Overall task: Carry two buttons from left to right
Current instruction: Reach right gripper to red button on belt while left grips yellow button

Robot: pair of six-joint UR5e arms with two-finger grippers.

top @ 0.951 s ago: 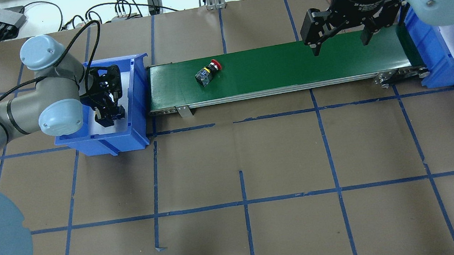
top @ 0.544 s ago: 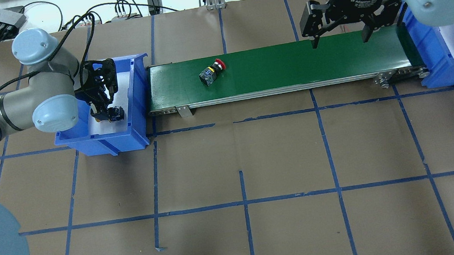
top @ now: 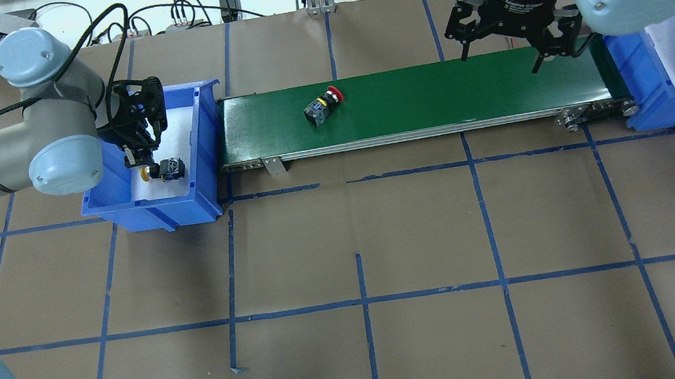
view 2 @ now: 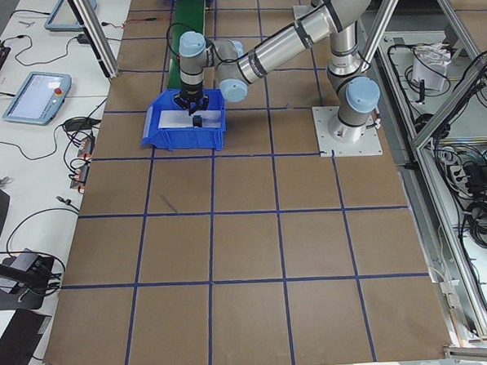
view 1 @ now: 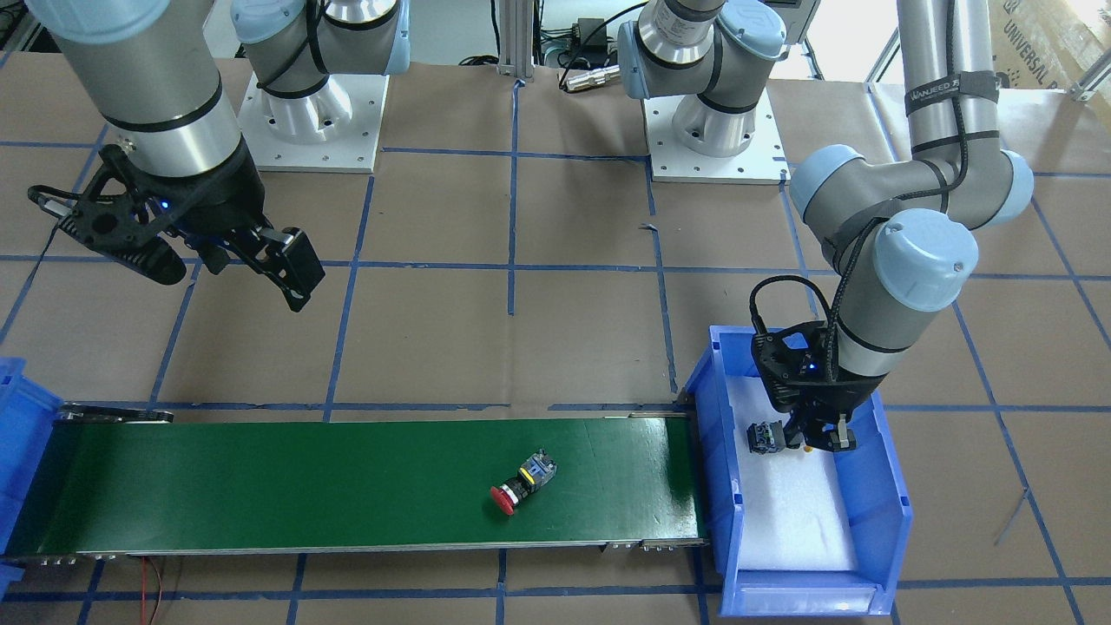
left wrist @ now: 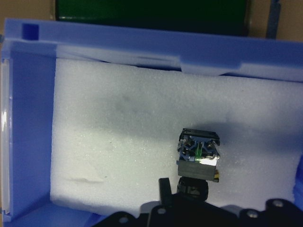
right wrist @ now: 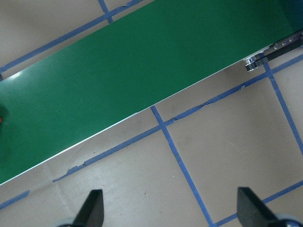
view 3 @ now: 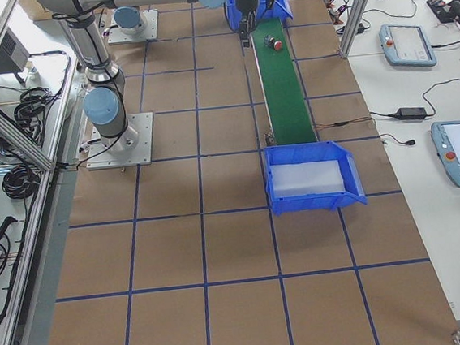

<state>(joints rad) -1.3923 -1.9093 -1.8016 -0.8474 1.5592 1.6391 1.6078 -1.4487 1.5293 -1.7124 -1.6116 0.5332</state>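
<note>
Left hand, empty near yellow-capped black button, has risen in blue plastic bin; I head for green conveyor belt next.

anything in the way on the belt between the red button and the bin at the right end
Nothing visible. The red button lies on the green belt, which is bare from there to the right bin. The right pincer hangs open above that end, not touching the belt.
</note>
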